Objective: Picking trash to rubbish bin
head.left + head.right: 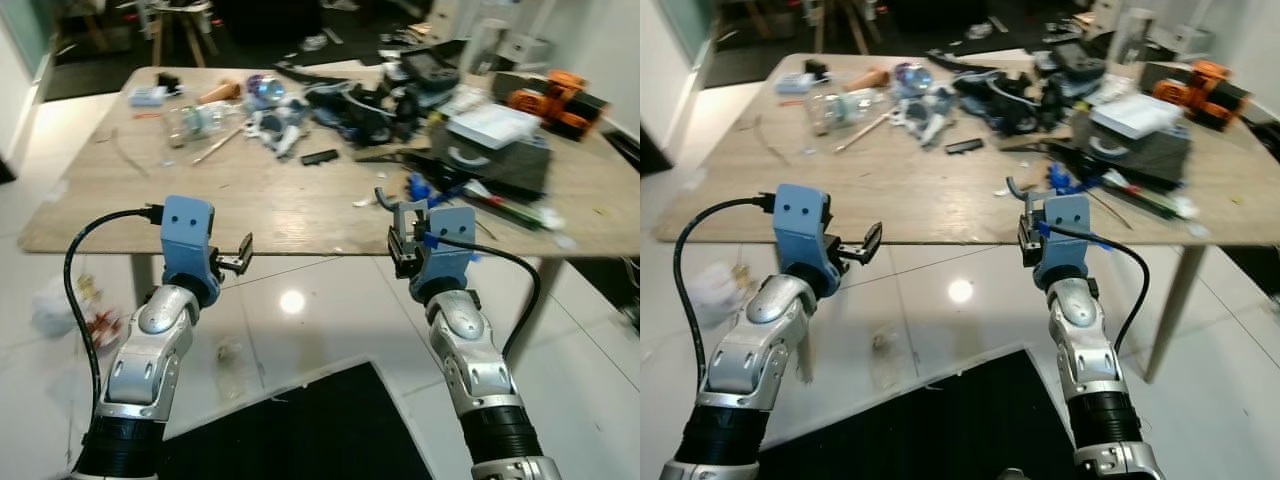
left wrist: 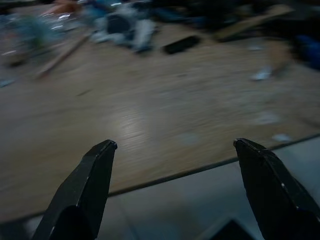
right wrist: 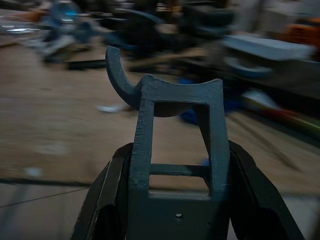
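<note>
Our right hand [image 1: 407, 232] hovers at the near edge of the wooden bench [image 1: 280, 200], clamped on a grey plastic bracket [image 1: 404, 212] that stands upright between its fingers, hook end up; our left hand [image 1: 243, 252], fingers spread wide and holding nothing, hangs level with it just short of the same edge. From the left eye, the far half of the bench is strewn with clutter: a crumpled clear bottle [image 1: 195, 122], a small black bar [image 1: 319, 157], a grey box [image 1: 495, 150], and more we cannot sort. A white bag [image 1: 52, 305] lies on the tiled floor off to the left, under the bench corner, nearer the left arm, and a black mat [image 1: 300, 425] lies between the two arms. The right eye gives the same layout, with a scrap [image 1: 883, 345] on the tile just ahead of the mat. The left wrist, blurred, shows two black fingertips [image 2: 100, 162] well apart over the bench edge. The right wrist shows the bracket's long axis running straight out along the fingers, its curved hook [image 3: 120, 80] uppermost. We judge the piece in the right hand is the trash in play; with no bin to be made out, the carry must begin by finding one.
</note>
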{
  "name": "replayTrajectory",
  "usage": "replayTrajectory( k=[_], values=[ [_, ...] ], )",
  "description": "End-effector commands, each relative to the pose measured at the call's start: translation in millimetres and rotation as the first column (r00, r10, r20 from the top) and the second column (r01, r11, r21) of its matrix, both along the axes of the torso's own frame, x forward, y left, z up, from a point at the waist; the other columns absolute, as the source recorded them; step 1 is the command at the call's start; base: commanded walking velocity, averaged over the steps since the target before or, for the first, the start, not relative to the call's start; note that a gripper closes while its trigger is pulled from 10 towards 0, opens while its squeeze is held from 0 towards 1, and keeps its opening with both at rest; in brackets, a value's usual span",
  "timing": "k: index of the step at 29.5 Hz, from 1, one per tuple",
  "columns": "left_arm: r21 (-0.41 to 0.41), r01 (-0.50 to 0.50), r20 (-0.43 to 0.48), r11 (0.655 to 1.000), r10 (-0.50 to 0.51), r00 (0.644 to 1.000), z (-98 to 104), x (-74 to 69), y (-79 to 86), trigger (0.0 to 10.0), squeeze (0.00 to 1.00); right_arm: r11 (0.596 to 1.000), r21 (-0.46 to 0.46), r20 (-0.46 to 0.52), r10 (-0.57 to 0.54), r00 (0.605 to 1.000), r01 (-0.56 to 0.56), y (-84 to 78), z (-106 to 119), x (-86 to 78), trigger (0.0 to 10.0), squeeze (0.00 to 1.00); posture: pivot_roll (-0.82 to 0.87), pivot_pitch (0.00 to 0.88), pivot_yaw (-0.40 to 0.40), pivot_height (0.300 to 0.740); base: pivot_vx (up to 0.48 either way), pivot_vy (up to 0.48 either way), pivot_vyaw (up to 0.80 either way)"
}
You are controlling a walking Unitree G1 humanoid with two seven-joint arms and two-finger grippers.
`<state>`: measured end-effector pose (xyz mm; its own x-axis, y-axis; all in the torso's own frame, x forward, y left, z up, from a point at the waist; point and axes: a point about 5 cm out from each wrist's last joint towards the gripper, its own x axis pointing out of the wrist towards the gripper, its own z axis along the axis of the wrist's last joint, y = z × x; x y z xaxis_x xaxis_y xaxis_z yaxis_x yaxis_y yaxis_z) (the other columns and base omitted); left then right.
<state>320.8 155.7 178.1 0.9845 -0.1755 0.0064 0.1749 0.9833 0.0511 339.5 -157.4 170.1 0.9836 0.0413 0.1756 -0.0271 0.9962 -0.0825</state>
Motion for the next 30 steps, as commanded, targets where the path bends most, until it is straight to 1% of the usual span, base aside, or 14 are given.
replayTrajectory(
  k=[1, 7, 14, 17, 18, 19, 20, 21, 22, 24, 27, 29, 30],
  values=[
    [0.006, -0.018, -0.037, 1.000, 0.018, 0.999, -8.1, -2.4, 0.4, 10.0, 0.00, 1.000, 0.018, -0.023, -0.020, 1.000, 0.020, -3.9, -8.7, -1.9, 10.0, 0.00, 0.08, 0.143, -0.001, 0.740, 0.000, 0.000, -0.80],
    [0.010, -0.034, -0.046, 0.999, 0.034, 0.998, -12.5, -2.9, -0.3, 10.0, 0.00, 0.998, 0.053, -0.050, -0.036, 0.998, 0.039, -2.8, -17.0, -5.3, 10.0, 0.00, 0.07, 0.141, -0.006, 0.740, 0.000, 0.000, -0.80],
    [-0.006, -0.052, -0.055, 0.999, 0.051, 0.997, -17.8, -6.7, 1.0, 10.0, 0.00, 0.998, 0.050, -0.056, -0.029, 0.998, 0.032, 0.3, -20.4, -9.2, 10.0, 0.00, 0.05, 0.127, 0.003, 0.740, 0.000, 0.000, -0.80],
    [-0.029, -0.054, -0.075, 0.998, 0.052, 0.996, -19.2, -6.6, 1.5, 10.0, 0.00, 0.998, 0.052, -0.058, -0.025, 0.998, 0.028, 2.2, -21.2, -9.7, 10.0, 0.00, 0.05, 0.120, 0.001, 0.740, 0.000, 0.000, -0.80],
    [-0.035, -0.056, -0.083, 0.998, 0.053, 0.995, -19.6, -5.9, 2.3, 10.0, 0.00, 0.998, 0.052, -0.061, -0.024, 0.998, 0.027, 3.3, -22.8, -10.1, 10.0, 0.00, 0.05, 0.117, -0.002, 0.740, 0.000, 0.000, -0.80],
    [-0.023, -0.055, -0.072, 0.998, 0.053, 0.996, -19.2, -4.7, 4.1, 10.0, 0.00, 0.999, 0.046, -0.070, -0.022, 0.997, 0.025, 5.1, -27.7, -11.1, 10.0, 0.00, 0.05, 0.109, -0.004, 0.740, 0.000, 0.000, -0.80],
    [-0.023, -0.055, -0.072, 0.998, 0.053, 0.996, -19.2, -4.7, 4.1, 10.0, 0.00, 0.999, 0.046, -0.070, -0.022, 0.997, 0.025, 5.1, -27.7, -11.1, 10.0, 0.00, 0.05, 0.109, -0.004, 0.740, 0.000, 0.000, -0.80],
    [0.031, -0.062, -0.047, 0.998, 0.064, 0.997, -22.0, -3.6, 8.9, 10.0, 0.00, 0.999, 0.031, -0.098, -0.015, 0.995, 0.018, 5.8, -38.6, -12.8, 10.0, 0.00, 0.05, 0.105, -0.005, 0.740, 0.000, 0.000, -0.80],
    [0.031, -0.062, -0.047, 0.998, 0.064, 0.997, -22.0, -3.6, 8.9, 10.0, 0.00, 0.999, 0.031, -0.098, -0.015, 0.995, 0.018, 5.8, -38.6, -12.8, 10.0, 0.00, 0.05, 0.105, -0.005, 0.740, 0.000, 0.000, -0.80],
    [0.030, -0.077, -0.045, 0.997, 0.079, 0.996, -25.1, -4.4, 13.2, 10.0, 0.00, 1.000, 0.018, -0.119, -0.013, 0.993, 0.015, 4.8, -46.0, -14.7, 10.0, 0.00, 0.05, 0.099, -0.007, 0.740, 0.000, 0.000, -0.80],
    [-0.001, -0.078, -0.060, 0.997, 0.078, 0.995, -28.0, -6.8, 15.7, 10.0, 0.00, 1.000, 0.006, -0.129, -0.015, 0.992, 0.015, 3.0, -49.1, -15.8, 10.0, 0.00, 0.05, 0.095, -0.006, 0.740, 0.000, 0.000, -0.80],
    [-0.017, -0.073, -0.056, 0.997, 0.072, 0.996, -29.3, -8.5, 15.7, 10.0, 0.00, 1.000, 0.000, -0.135, -0.010, 0.991, 0.010, 2.6, -50.6, -16.0, 10.0, 0.00, 0.04, 0.093, -0.006, 0.740, 0.000, 0.000, -0.80],
    [-0.011, -0.072, -0.040, 0.997, 0.072, 0.997, -29.7, -9.1, 15.5, 10.0, 0.00, 1.000, 0.002, -0.143, -0.003, 0.990, 0.004, 3.1, -52.6, -16.2, 10.0, 0.00, 0.04, 0.090, -0.007, 0.740, 0.000, 0.000, -0.80]
  ],
)
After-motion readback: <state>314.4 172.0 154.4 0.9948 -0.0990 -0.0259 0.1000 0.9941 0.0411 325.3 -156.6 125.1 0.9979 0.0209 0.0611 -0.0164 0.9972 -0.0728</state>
